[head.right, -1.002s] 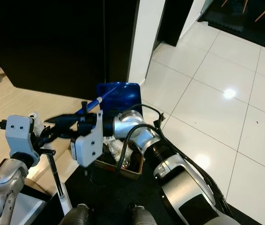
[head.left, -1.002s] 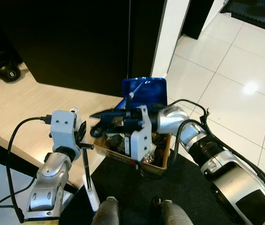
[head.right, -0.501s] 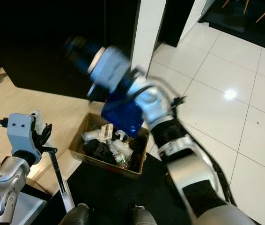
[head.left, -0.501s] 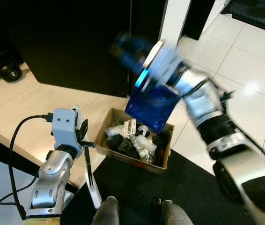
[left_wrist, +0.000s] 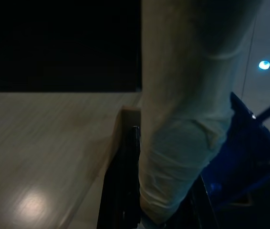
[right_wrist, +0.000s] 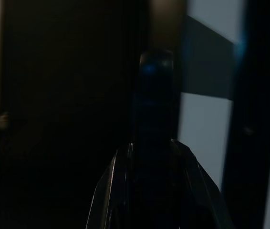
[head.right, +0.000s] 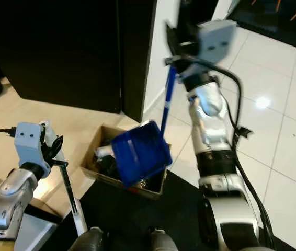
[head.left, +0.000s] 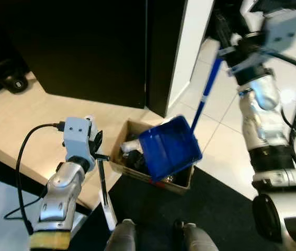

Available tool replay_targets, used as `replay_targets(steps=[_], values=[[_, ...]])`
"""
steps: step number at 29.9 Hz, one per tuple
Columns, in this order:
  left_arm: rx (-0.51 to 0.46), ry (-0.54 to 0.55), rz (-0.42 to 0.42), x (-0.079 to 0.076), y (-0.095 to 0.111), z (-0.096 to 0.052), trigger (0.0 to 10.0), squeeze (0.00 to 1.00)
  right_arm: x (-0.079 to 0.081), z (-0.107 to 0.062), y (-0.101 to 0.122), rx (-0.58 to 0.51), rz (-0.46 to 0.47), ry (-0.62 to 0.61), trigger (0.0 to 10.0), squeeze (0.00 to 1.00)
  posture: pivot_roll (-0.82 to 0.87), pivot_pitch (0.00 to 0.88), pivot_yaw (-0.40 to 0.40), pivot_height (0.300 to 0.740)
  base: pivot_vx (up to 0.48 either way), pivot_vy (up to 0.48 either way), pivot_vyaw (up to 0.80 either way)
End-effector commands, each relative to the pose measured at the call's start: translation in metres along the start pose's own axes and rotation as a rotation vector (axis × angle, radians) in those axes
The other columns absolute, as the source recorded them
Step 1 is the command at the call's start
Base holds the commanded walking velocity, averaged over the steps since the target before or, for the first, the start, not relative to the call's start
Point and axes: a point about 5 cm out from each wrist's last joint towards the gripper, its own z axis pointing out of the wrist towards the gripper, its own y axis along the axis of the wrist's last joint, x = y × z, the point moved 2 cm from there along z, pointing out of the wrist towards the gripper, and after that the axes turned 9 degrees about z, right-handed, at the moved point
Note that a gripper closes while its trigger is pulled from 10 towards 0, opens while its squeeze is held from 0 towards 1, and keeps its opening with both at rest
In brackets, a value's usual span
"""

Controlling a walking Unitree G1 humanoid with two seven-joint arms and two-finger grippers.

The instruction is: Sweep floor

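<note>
The right arm has swung up and out since a second ago. The right tool (head.right: 182, 56) is now raised high, clamped on the top of the blue handle (head.left: 206, 94), and the dustpan (head.left: 169, 148) hangs tilted over the trash box (head.left: 182, 183). The left tool (head.left: 97, 151) grips the thin broom stick (head.left: 103, 183), held upright beside the box. The pan looks light and stiff; holding so high on the handle, it could swing, so a lower hold would steady it.
</note>
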Motion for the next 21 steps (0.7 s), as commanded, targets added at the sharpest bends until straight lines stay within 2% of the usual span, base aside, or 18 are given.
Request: replay_targets(steps=[1, 2, 3, 4, 8, 11, 12, 14, 17, 19, 20, 21], values=[[0.036, 0.000, 0.030, 0.003, -0.007, 0.001, 10.0, 0.00, 0.001, -0.004, 0.017, -0.059, 0.048, -0.030, 10.0, 0.00, 0.15, 0.122, 0.048, 0.740, 0.000, 0.000, 0.00], [0.044, 0.004, 0.024, 0.003, -0.008, 0.003, 10.0, 0.00, 0.002, -0.010, 0.018, -0.056, 0.067, -0.053, 10.0, 0.00, 0.14, 0.120, 0.057, 0.740, 0.000, 0.000, 0.00], [0.044, 0.004, 0.024, 0.003, -0.008, 0.003, 10.0, 0.00, 0.002, -0.010, 0.018, -0.056, 0.067, -0.053, 10.0, 0.00, 0.14, 0.120, 0.057, 0.740, 0.000, 0.000, 0.00], [0.062, 0.013, -0.003, 0.004, -0.011, 0.006, 10.0, 0.00, -0.001, -0.022, 0.023, -0.071, 0.099, -0.129, 10.0, 0.00, 0.12, 0.119, 0.064, 0.740, 0.000, 0.000, 0.00], [0.076, 0.016, -0.038, 0.003, -0.014, 0.007, 10.0, 0.00, -0.004, -0.030, 0.029, -0.090, 0.109, -0.201, 10.0, 0.00, 0.11, 0.119, 0.066, 0.740, 0.000, 0.000, 0.00], [0.112, 0.016, -0.113, -0.006, -0.023, 0.007, 10.0, 0.00, -0.001, -0.042, 0.027, -0.038, 0.089, -0.244, 10.0, 0.00, 0.09, 0.114, 0.076, 0.740, 0.000, 0.000, 0.00], [0.112, 0.016, -0.113, -0.006, -0.023, 0.007, 10.0, 0.00, -0.001, -0.042, 0.027, -0.038, 0.089, -0.244, 10.0, 0.00, 0.09, 0.114, 0.076, 0.740, 0.000, 0.000, 0.00], [0.123, 0.010, -0.149, -0.011, -0.026, 0.007, 10.0, 0.00, 0.001, -0.049, 0.021, -0.001, 0.088, -0.262, 10.0, 0.00, 0.09, 0.111, 0.072, 0.740, 0.000, 0.000, 0.00], [0.126, -0.001, -0.190, -0.018, -0.026, 0.007, 10.0, 0.00, 0.004, -0.065, -0.003, 0.125, 0.047, -0.273, 10.0, 0.00, 0.09, 0.108, 0.070, 0.740, 0.000, 0.000, 0.00], [0.119, -0.008, -0.194, -0.020, -0.025, 0.007, 10.0, 0.00, 0.006, -0.074, -0.016, 0.182, 0.027, -0.278, 10.0, 0.00, 0.09, 0.110, 0.070, 0.740, 0.000, 0.000, 0.00], [0.108, -0.010, -0.182, -0.020, -0.023, 0.007, 10.0, 0.00, 0.005, -0.079, -0.024, 0.223, -0.013, -0.283, 10.0, 0.00, 0.10, 0.114, 0.068, 0.740, 0.000, 0.000, 0.00], [0.108, -0.010, -0.182, -0.020, -0.023, 0.007, 10.0, 0.00, 0.005, -0.079, -0.024, 0.223, -0.013, -0.283, 10.0, 0.00, 0.10, 0.114, 0.068, 0.740, 0.000, 0.000, 0.00]])
